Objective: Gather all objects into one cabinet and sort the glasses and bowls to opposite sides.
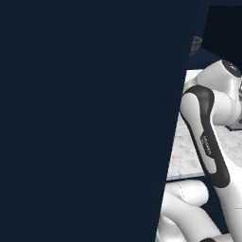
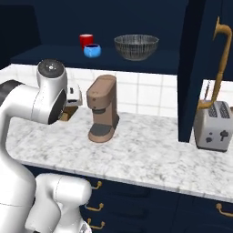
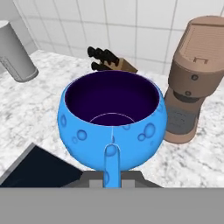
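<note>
Blue bowl (image 3: 111,124), rigid, light-looking, glossy and likely slippery, was held by its handle in the gripper (image 3: 112,173), jaws pinched narrow, above the marble counter (image 3: 52,105) left of the coffee machine (image 3: 194,78); handle grip suited it.

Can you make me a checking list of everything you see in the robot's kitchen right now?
Surface: white marble counter, tiled wall behind.
Job's things: red cup, small blue bowl and grey mesh bowl sit on the open cabinet's shelf; another blue bowl is close up in the hand view.
Clutter: brown coffee machine, toaster, knife block, grey cylinder.
Grippers: gripper shut on the blue bowl's handle, above the counter.
Cables: nothing seen.
Surroundings: navy cabinet door with brass handle, navy drawers below.
</note>
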